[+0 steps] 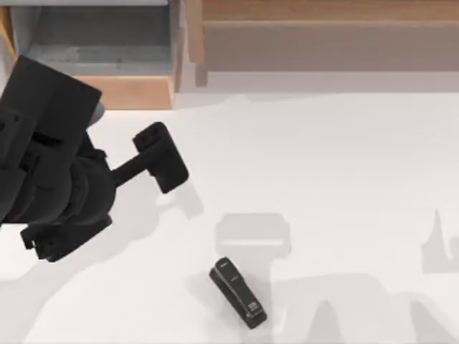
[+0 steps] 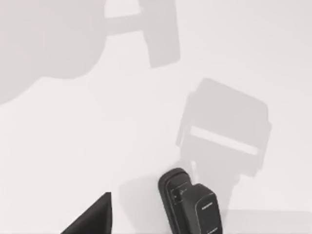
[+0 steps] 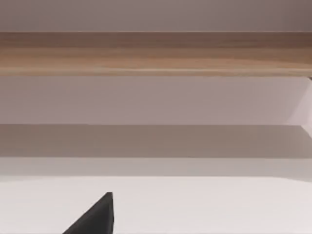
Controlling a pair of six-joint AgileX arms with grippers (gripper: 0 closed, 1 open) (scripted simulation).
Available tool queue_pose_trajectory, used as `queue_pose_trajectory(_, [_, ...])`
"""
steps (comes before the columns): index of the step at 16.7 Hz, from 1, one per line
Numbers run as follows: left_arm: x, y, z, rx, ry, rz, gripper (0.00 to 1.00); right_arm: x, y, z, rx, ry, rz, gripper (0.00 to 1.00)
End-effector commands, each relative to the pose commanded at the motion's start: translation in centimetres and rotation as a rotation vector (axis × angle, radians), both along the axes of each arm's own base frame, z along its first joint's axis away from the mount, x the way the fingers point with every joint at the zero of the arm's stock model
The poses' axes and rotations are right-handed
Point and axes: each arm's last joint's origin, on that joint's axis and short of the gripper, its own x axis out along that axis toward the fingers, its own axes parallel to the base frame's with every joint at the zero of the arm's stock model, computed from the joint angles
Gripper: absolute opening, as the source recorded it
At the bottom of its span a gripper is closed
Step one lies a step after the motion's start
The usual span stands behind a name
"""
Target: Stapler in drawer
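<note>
The stapler (image 1: 239,292) is small and black and lies flat on the white table near the front edge, about midway across. One of its ends also shows in the left wrist view (image 2: 191,204). My left gripper (image 1: 161,158) hangs above the table at the left, well apart from the stapler, which lies nearer the front and to its right. The drawer (image 1: 129,92) stands open at the back left, with a light wood front panel and a grey inside (image 1: 107,39). A black corner of my right gripper (image 3: 93,218) shows over the table, facing the cabinet.
A long wooden cabinet (image 1: 323,36) with a brown-grey panel runs along the back right, also seen in the right wrist view (image 3: 156,53). My left arm's bulky black body (image 1: 50,165) covers the table's left side. Bare white table (image 1: 344,179) spreads across the middle and right.
</note>
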Motion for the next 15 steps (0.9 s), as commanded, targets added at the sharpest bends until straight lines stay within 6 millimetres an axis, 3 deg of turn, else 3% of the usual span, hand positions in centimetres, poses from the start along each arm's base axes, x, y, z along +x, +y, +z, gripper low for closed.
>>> queue_pose_trajectory(4, [2.6,-6.8,-2.1,0.094,0.304,0.088,1.0,0.0,0.0,0.0,0.0,0.0,0.0,1.0])
queue_pose_trajectory(8, [3.4,-12.5,-5.4,0.229,0.483,0.187,1.0,0.0,0.0,0.0,0.0,0.0,0.0,1.0])
queue_pose_trajectory(11, [3.3,-14.8,-7.3,0.299,0.54,0.237,1.0,0.0,0.0,0.0,0.0,0.0,0.0,1.0])
queue_pose_trajectory(15, [3.3,-15.3,-7.7,0.315,0.551,0.25,1.0,0.0,0.0,0.0,0.0,0.0,0.0,1.0])
